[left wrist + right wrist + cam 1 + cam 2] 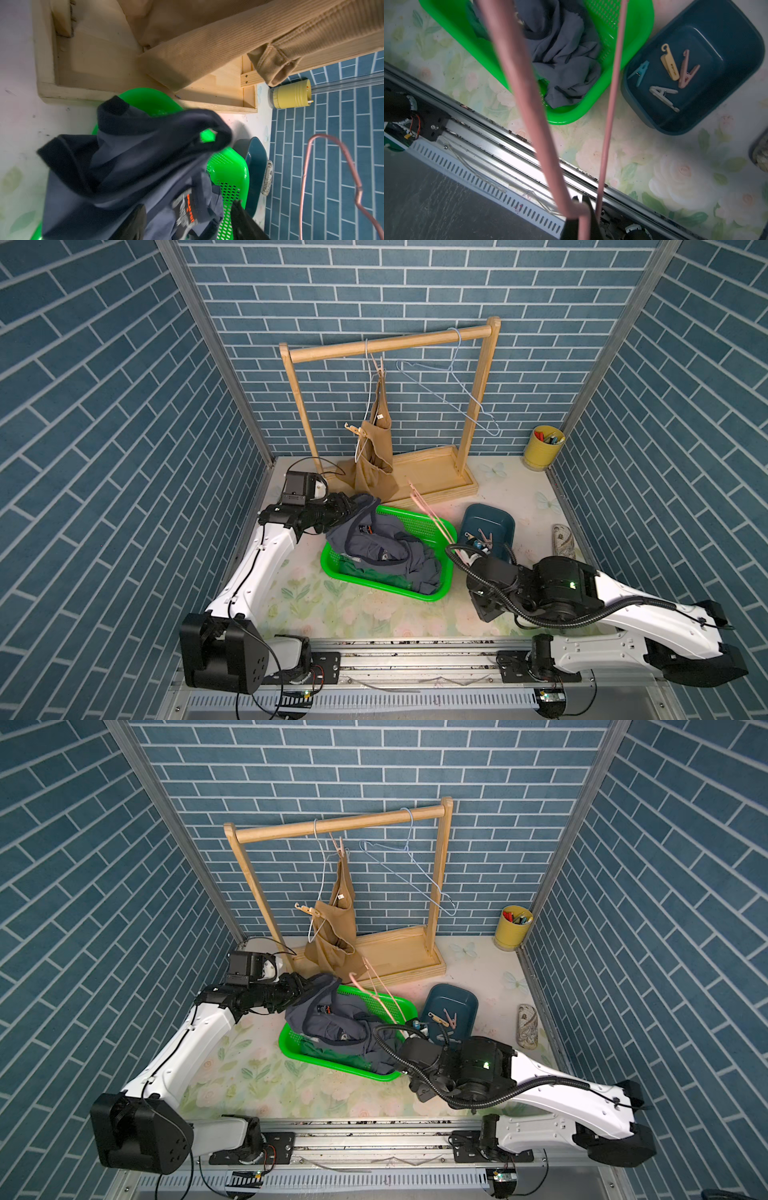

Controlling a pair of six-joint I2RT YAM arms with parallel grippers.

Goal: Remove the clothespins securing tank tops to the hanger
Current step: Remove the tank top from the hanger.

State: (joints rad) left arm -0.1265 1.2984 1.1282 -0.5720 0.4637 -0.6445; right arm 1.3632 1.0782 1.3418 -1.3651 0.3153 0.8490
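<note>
Left tool (352, 506), jaws apart around the grey top (374, 539), is nearer the tan clothespin (352, 429) jutting sideways from the tan top (376, 448); right tool (580, 202) clamps the pink hanger (515, 83).

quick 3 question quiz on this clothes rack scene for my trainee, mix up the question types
1. How many clothespins lie in the dark teal tray?
2. True or false: the tan tank top hangs on the wooden rack.
3. The right pincer is shut on: A) the pink hanger B) a clothespin C) the tan tank top

Key: 1) four 2) true 3) A
</note>
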